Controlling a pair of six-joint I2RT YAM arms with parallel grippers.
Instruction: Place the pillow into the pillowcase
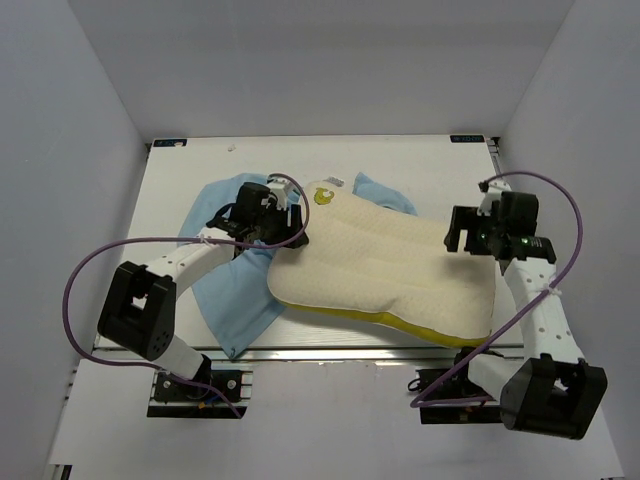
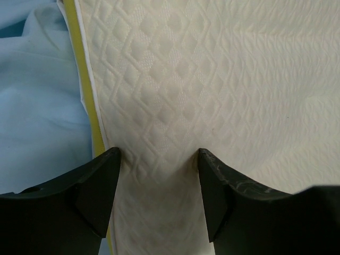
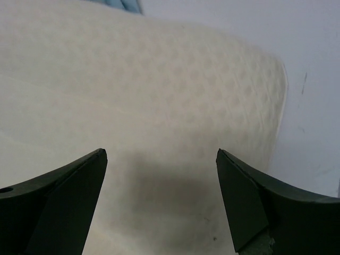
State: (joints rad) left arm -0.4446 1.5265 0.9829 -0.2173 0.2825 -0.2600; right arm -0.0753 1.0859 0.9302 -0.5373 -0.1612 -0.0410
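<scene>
The large cream-white dimpled foam pillow [image 1: 385, 265] lay slantwise across the middle of the white counter [image 1: 400, 160]. Its corner with the small yellow-green mark [image 1: 322, 196] pointed far, and its other end reached toward the near right. It rested outside the thin light blue fabric pillowcase [image 1: 235, 300]. The pillowcase was spread flat beneath the pillow's left part, stuck out to the near left, and showed again past the pillow's far edge.

My left fingers [image 2: 85, 191] stood apart over the pillow's left edge. The quilted top filled the gap between them and nothing was clamped. Just to their left ran the yellow band [image 2: 95, 122] of the pillow's side, with blue cloth [image 2: 37, 90] beyond it.

My right fingers [image 3: 58, 202] were spread wide above the pillow's right end, gripping nothing. The rounded corner of the foam lay ahead of them, with bare counter [image 3: 313, 79] to its right. Whether either pair touched the foam, I could not tell.
</scene>
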